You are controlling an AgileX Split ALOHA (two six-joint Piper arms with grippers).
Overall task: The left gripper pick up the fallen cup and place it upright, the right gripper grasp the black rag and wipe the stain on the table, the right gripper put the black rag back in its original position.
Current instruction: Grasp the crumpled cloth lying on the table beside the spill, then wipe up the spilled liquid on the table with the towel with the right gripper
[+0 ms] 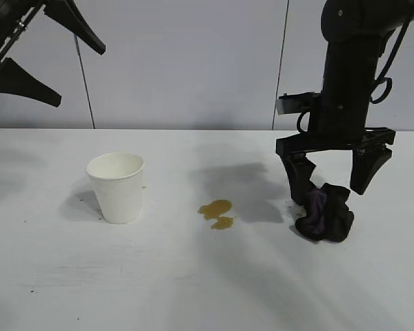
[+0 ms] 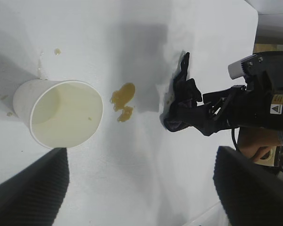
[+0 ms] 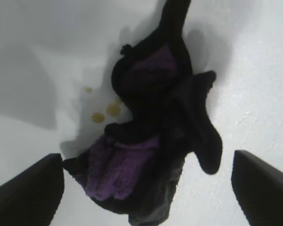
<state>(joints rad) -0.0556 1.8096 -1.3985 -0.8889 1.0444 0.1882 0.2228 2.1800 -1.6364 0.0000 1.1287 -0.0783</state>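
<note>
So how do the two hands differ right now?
The left hand is raised high above the table, angled, away from the cup; the right hand points straight down, low over the black rag. The left has nothing beneath its fingers; the right straddles the rag. Both are open and empty.

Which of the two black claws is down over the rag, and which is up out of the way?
The right gripper, open, straddles the black rag on the table. The left gripper hangs open, high above the cup.

Pale grey wall panels (image 1: pixel 186 62) with dark vertical seams (image 1: pixel 281 62) behind.
</note>
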